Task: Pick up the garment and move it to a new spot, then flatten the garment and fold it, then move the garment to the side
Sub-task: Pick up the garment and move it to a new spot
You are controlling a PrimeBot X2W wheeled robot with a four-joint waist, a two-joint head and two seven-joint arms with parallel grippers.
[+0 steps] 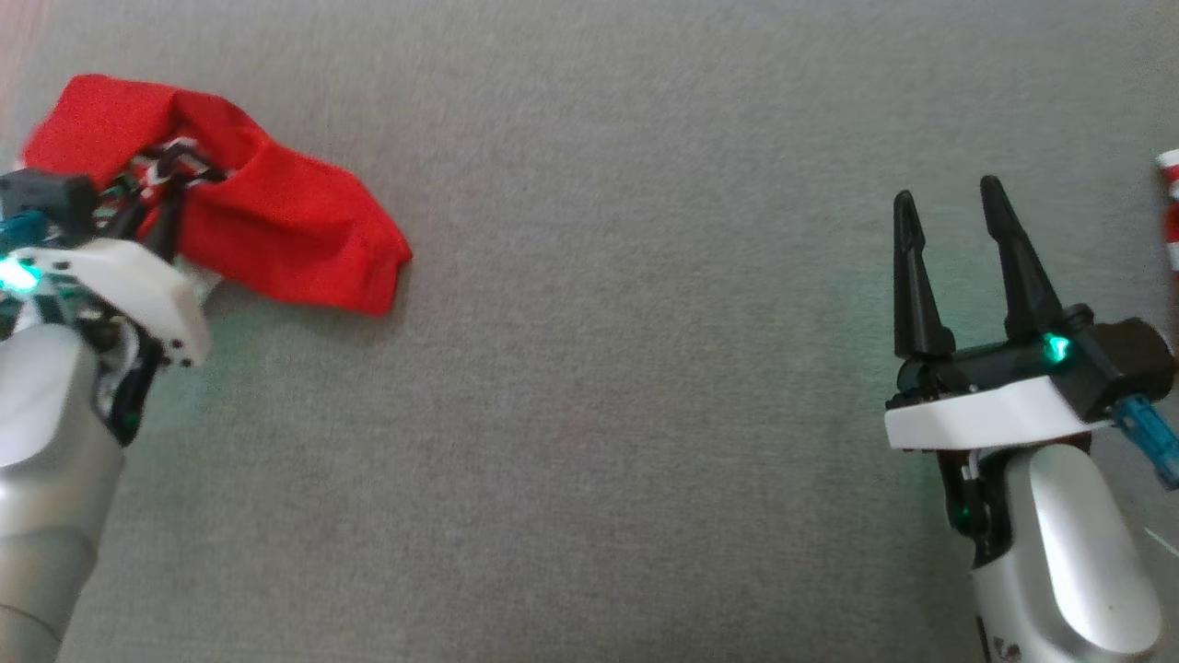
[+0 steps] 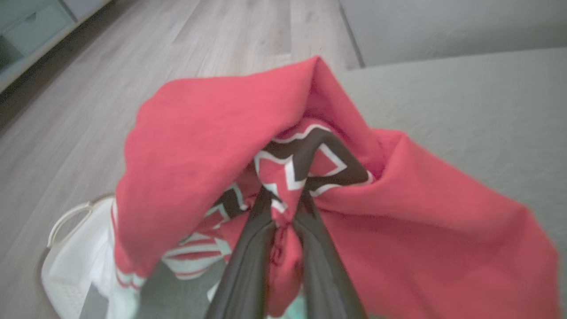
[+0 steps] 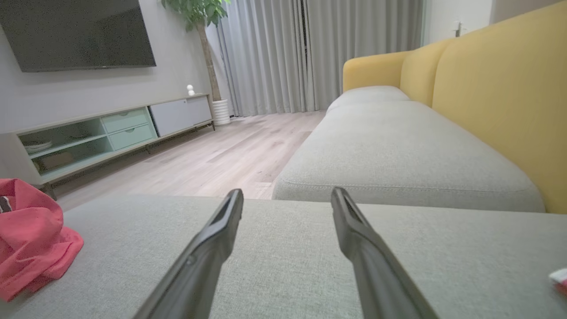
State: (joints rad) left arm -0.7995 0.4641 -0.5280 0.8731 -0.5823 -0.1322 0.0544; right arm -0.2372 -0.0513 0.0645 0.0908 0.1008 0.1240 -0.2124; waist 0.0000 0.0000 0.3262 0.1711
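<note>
At the far left, our left gripper [image 2: 285,201] is pinching the garment [image 1: 276,221], its two dark fingers closed on a fold of the black-and-white zigzag trim. The red garment is lying bunched at the upper left of the grey cushion [image 1: 599,414]. In the head view its long axis is running from upper left down to lower right, and one loose corner is pointing toward the middle of the cushion. In the left wrist view the cushion's edge is showing just beside the garment, with a white basket [image 2: 66,266] on the wooden floor [image 2: 177,44] beyond it. Moving right, we are seeing a wide bare stretch of cushion, well apart from any edge. Our right gripper [image 1: 947,191] is hovering over it at the lower right, fingers spread and holding nothing. At the far right edge a red-and-white striped cloth [image 1: 1168,212] is peeking in.
</note>
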